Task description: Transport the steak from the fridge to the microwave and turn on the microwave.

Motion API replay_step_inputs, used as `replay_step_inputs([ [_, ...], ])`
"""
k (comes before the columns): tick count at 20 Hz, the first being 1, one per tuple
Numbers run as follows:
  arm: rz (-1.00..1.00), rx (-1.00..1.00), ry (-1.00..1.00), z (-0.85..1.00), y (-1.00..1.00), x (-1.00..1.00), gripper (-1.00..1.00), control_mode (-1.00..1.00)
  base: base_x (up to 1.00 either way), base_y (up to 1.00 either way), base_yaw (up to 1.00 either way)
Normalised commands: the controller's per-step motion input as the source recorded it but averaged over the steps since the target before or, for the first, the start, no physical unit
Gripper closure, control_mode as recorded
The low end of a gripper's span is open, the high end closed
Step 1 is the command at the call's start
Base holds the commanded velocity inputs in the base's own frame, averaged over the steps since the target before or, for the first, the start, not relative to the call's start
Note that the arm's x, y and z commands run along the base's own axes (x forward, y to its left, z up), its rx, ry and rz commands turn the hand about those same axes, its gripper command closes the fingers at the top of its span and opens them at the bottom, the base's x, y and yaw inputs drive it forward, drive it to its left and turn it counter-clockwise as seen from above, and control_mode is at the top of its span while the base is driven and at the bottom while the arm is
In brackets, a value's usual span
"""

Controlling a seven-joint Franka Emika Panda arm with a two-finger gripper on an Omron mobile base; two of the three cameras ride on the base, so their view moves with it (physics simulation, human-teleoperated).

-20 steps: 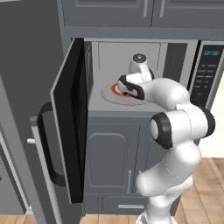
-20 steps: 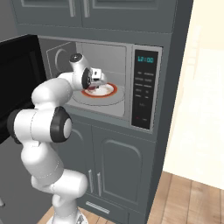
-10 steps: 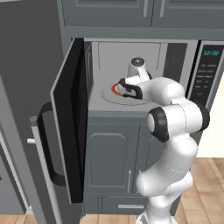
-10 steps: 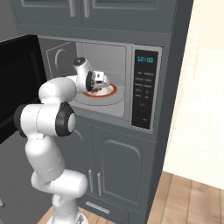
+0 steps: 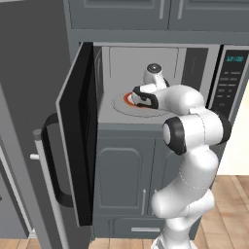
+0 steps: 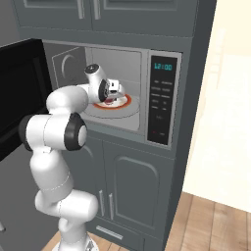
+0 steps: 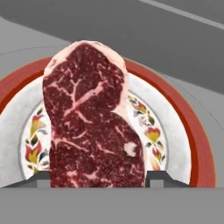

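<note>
The fingers [image 7: 97, 178] are seen spread wide on either side of the steak [image 7: 91, 118], which stands between their tips; whether the meat is gripped or merely straddled cannot be told. The steak is found inside the open microwave [image 6: 147, 63], over a red-rimmed plate [image 7: 192, 131] that rests on the turntable [image 6: 128, 112]. Its long axis is seen running straight away from the hand, along the line of the fingers, with the near end between the tips and the far end reaching toward the plate's far rim. The delivery is judged nearly complete: release, withdrawal through the opening, closing of the door [image 5: 78, 136] and a press on the button panel [image 6: 161, 98] are judged to remain.
</note>
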Motion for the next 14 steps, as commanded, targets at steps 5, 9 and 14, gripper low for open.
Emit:
replay_step_inputs([
  [5,0.0,0.03,-0.01,0.0,-0.01,-0.06,-1.0,-1.0,0.0,0.0,0.0],
  [9,0.0,0.02,-0.04,0.03,0.0,-0.18,-1.0,-1.0,0.0,0.0,0.0],
  [14,0.0,0.09,-0.05,0.2,0.0,-0.39,-1.0,-1.0,0.0,0.0,0.0],
])
